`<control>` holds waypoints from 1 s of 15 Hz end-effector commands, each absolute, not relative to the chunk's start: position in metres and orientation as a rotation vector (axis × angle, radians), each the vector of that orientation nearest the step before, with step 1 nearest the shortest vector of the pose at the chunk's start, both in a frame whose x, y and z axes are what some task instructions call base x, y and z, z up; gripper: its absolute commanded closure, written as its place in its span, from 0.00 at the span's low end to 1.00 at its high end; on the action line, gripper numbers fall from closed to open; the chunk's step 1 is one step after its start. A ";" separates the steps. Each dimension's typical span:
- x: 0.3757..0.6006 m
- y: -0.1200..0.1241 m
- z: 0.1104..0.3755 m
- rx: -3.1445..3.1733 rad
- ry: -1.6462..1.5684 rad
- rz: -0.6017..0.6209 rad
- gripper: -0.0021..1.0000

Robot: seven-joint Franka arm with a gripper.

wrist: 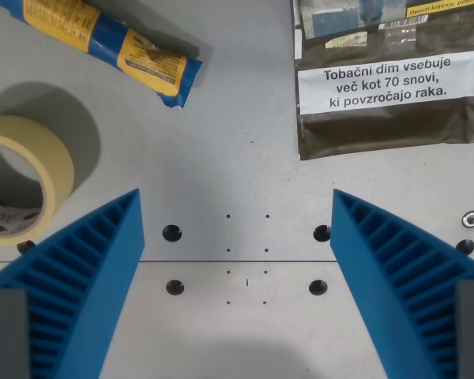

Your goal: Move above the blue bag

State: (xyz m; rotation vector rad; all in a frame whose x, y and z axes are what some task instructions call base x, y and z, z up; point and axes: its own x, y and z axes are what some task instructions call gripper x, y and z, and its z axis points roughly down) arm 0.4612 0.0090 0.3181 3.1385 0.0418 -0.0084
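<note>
A blue and yellow bag [103, 43], rolled into a tube, lies at the wrist view's upper left on the grey table. My gripper [237, 268] hovers over bare table below and to the right of it, open, with nothing between its two blue ribbed fingers [87, 284]. The bag is apart from both fingers. Its upper left end runs out of the picture.
A roll of cream masking tape [20, 178] sits at the left edge, just above the left finger. A dark tobacco pouch [387, 79] with a white warning label lies at the upper right. The grey table [237, 158] has bolt holes and a seam under the gripper.
</note>
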 end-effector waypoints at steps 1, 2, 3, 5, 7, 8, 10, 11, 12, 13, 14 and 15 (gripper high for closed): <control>0.461 0.009 0.321 3.139 0.042 0.000 0.00; 0.461 0.009 0.321 3.139 0.041 0.000 0.00; 0.461 0.009 0.321 3.139 0.042 -0.001 0.00; 0.461 0.009 0.321 3.139 0.054 0.000 0.00; 0.461 0.010 0.320 3.138 0.081 0.000 0.00; 0.462 0.010 0.319 3.138 0.102 0.000 0.00; 0.462 0.011 0.318 3.137 0.154 0.004 0.00; 0.462 0.012 0.317 3.137 0.185 0.007 0.00; 0.463 0.013 0.315 3.136 0.216 0.011 0.00; 0.463 0.014 0.313 3.135 0.250 0.015 0.00; 0.464 0.015 0.311 3.134 0.288 0.019 0.00; 0.465 0.017 0.309 3.132 0.329 0.022 0.00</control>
